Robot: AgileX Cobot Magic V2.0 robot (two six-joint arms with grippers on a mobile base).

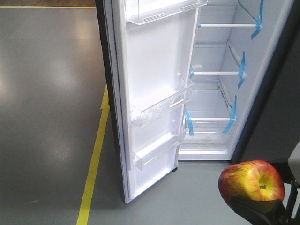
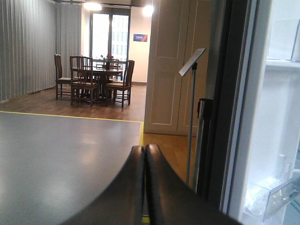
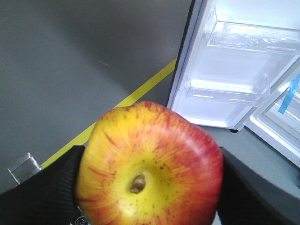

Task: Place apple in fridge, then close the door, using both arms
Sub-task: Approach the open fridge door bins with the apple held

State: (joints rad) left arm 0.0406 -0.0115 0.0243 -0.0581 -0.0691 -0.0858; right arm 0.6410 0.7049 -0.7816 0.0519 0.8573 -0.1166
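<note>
One glossy red-and-yellow apple (image 1: 251,180) sits lower right in the front view, clamped in the black two-fingered right gripper (image 3: 152,187), outside the tall dark grey, white-lined fridge (image 1: 213,93) at upper right. The one open door (image 1: 154,70), centre frame, carries three clear plastic bins (image 1: 161,107). The left gripper (image 2: 144,150), bottom centre of its view, is pressed closed, empty.

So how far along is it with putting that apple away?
Done: the apple is clamped in the right gripper. In hand: it hangs outside the fridge, whose door stands open. Left: setting it on a shelf, then closing the door; the left gripper, shut and empty, is near it.
</note>
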